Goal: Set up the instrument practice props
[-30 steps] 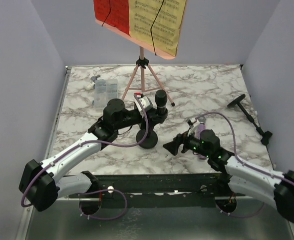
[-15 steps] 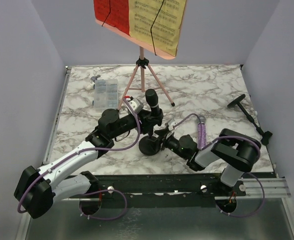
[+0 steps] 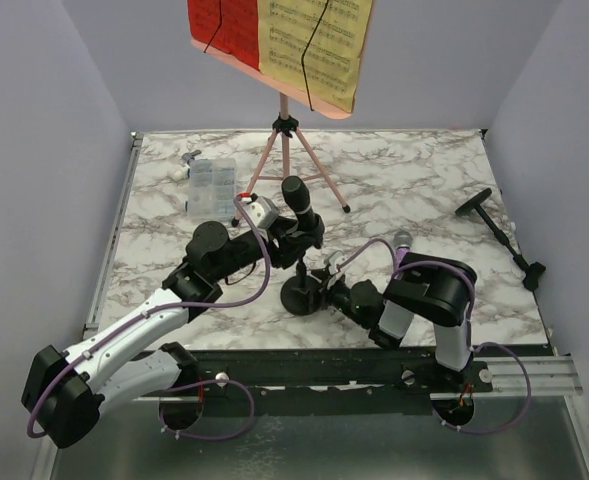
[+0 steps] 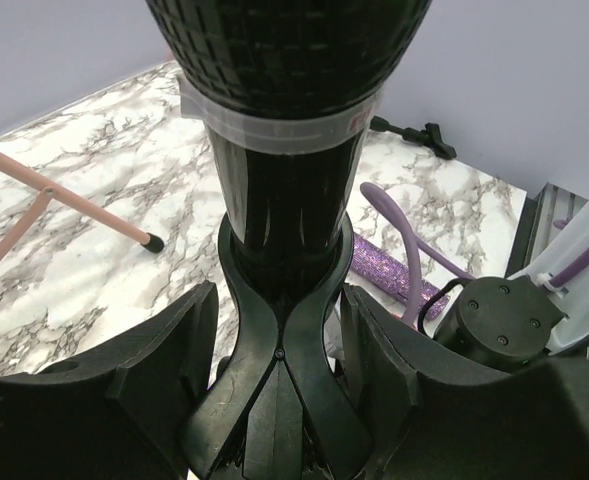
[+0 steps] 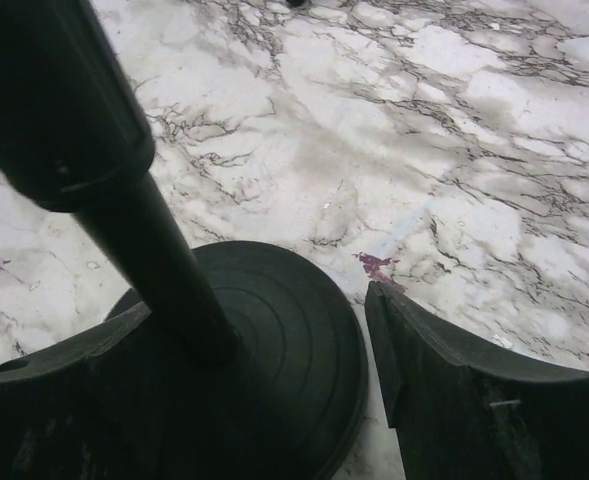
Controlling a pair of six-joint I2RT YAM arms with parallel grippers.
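While left gripper clamps the black mesh-head microphone seated in the black round-based mic holder and right gripper straddles its base, grip unclear, a skewed pull could topple it.

Mic holder: black, round base with concentric ridges, on the marble tabletop; stem runs to upper left. Right gripper: fingers flank the base, apart. Small reddish stain beside the base rim.
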